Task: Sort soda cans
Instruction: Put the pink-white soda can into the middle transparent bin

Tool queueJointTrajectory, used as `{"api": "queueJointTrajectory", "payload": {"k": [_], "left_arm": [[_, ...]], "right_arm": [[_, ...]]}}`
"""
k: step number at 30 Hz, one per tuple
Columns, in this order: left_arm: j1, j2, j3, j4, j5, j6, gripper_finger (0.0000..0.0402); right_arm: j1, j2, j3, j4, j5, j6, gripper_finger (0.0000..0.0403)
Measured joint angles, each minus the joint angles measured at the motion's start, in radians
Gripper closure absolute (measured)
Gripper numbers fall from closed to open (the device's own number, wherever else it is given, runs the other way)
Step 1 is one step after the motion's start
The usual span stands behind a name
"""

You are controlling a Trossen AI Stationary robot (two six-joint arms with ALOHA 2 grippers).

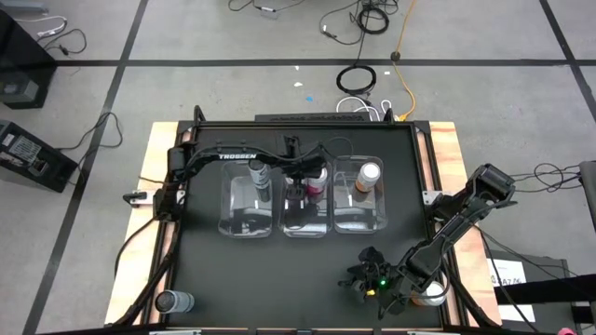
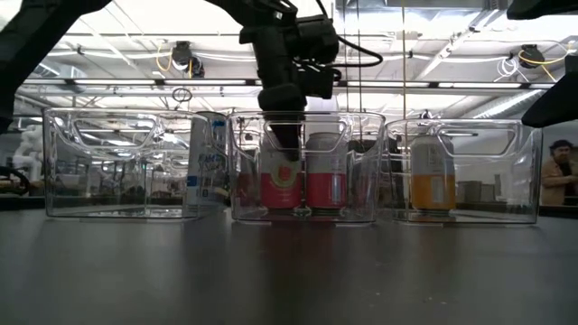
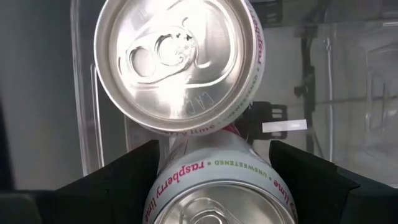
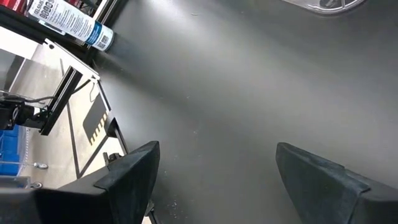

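Black table top (image 1: pixel 233 270), wood edging along both sides. Across the middle sit three clear bins in a row: the left bin (image 1: pixel 244 223), the middle bin (image 1: pixel 296 226), the right bin (image 1: pixel 358 221), close beside one another. Down in the near left corner, a white and blue can (image 1: pixel 174 301) stands upright, well apart from the bins. Over in the near right corner, another can (image 1: pixel 429 296) stands upright at the table's edge, its pale top and part of its side showing
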Motion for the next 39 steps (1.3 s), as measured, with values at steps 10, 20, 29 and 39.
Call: {"api": "queueJointTrajectory", "payload": {"k": [10,20,29,39], "left_arm": [[-0.002,-0.002,-0.002,0.018,-0.001,-0.002,0.0095],[-0.002,-0.002,-0.002,0.014,-0.008,-0.003,0.0093],[-0.001,-0.002,-0.004,0.008,-0.084,-0.026,0.0046],[-0.029,-0.002,0.101,-0.119,-0.126,-0.081,0.0043]], "right_arm": [[0.0,0.0,0.0,0.0,0.0,0.018,0.009],[0.0,0.0,0.0,0.0,0.0,0.023,0.009],[0.0,0.0,0.0,0.0,-0.001,0.023,0.009],[0.0,0.0,0.0,0.0,-0.004,0.021,0.009]]}}
